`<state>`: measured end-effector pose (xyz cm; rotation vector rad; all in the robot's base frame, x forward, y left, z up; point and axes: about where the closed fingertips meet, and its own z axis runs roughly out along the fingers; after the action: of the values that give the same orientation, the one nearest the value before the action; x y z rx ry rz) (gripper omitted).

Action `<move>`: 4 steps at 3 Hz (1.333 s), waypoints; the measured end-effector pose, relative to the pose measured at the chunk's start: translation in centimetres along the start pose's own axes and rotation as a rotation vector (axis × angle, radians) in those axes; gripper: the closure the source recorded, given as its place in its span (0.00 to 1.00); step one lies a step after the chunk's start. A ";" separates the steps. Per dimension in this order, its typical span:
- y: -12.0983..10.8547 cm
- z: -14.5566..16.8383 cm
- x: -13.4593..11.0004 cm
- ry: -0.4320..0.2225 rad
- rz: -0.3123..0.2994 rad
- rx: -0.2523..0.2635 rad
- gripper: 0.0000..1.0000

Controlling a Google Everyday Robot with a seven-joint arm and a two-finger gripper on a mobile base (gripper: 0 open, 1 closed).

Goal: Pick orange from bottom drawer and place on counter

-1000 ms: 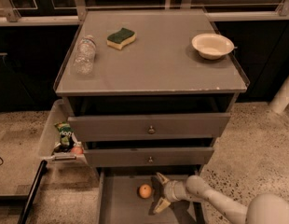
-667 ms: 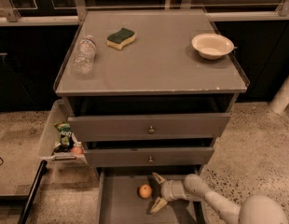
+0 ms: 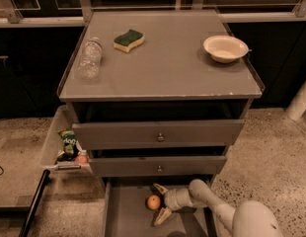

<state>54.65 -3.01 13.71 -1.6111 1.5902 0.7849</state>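
Jaws spread wide and gripping nothing: my gripper [image 3: 157, 205] is reaching in from the right, low inside the open bottom drawer [image 3: 124, 216]. The orange [image 3: 153, 202] is lying on the drawer floor right at my fingertips, one finger passing behind it and the other in front. I cannot tell whether either is touching it.

I am judging the risks as these. The fruit is round and smooth, so a finger nudging it first could be sending it rolling left, out of my reach. Closing while only the tips are flanking it could be squeezing it out. The middle drawer front [image 3: 158, 166] is hanging just above, so lifting straight up could be knocking my wrist against it.

The counter [image 3: 168, 73] above is carrying a bottle [image 3: 90, 57], a sponge [image 3: 129, 39] and a bowl [image 3: 225, 48].

Compared with a second ago, my fingers are sitting further left, closer round the orange, which is staying where it was.
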 end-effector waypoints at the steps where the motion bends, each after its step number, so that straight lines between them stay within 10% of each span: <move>1: -0.1 -0.1 0.0 -0.001 0.000 -0.002 0.19; 4: -0.1 -0.1 0.0 -0.001 0.000 -0.002 0.89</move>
<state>54.76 -3.09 13.75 -1.6125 1.5893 0.7875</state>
